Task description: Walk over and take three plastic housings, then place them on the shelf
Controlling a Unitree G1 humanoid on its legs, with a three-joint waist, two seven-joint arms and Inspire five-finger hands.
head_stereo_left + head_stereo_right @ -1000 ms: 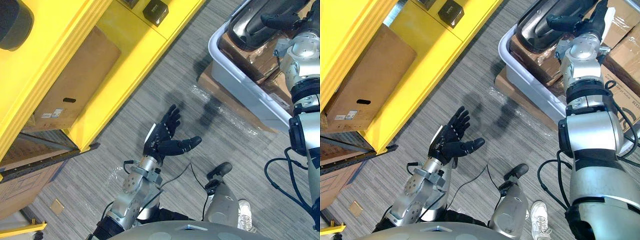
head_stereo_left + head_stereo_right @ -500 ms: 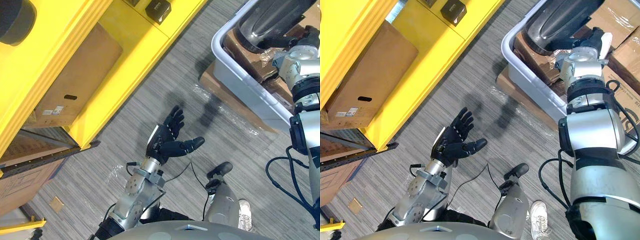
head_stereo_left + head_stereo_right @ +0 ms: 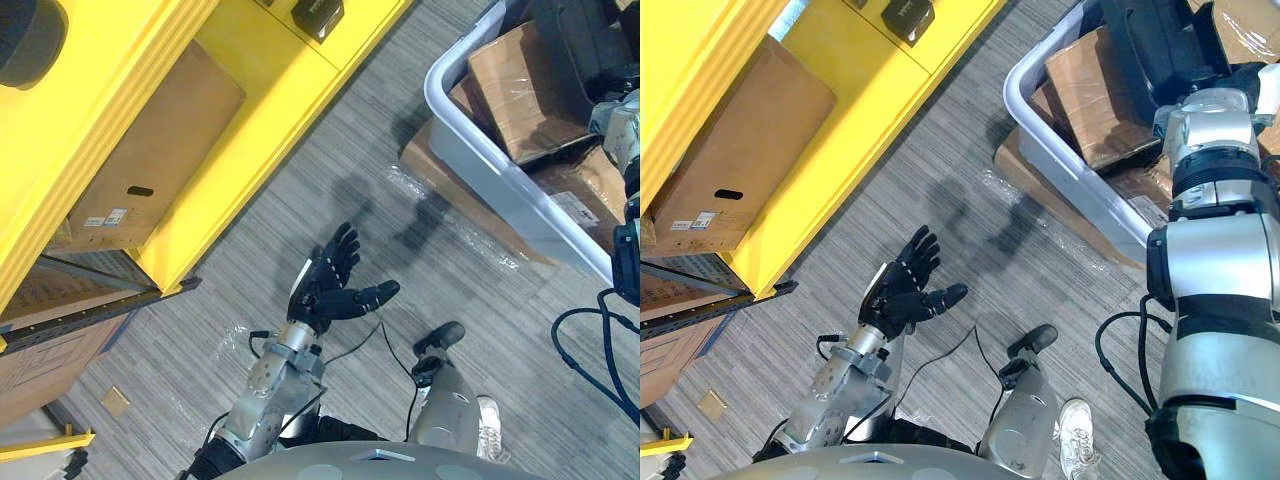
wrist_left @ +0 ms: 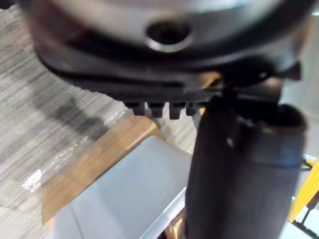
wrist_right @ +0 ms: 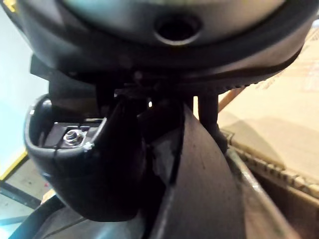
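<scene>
A large dark plastic housing stands tilted up out of the grey bin at the upper right. My right hand is at its edge, with thumb and fingers curled round the housing's curved rim. My left hand hangs open over the grey carpet, palm sideways, holding nothing, well away from the bin. The yellow shelf runs along the left side.
Wrapped cardboard boxes lie in the bin, which rests on a flat cardboard sheet. A brown carton sits under the shelf's yellow board. A small black box rests on the shelf. Carpet lies between shelf and bin.
The housing lay flat in the bin; it is now tipped up on edge, uncovering the boxes below. My right hand's fingers have curled onto it. The left hand has barely moved.
</scene>
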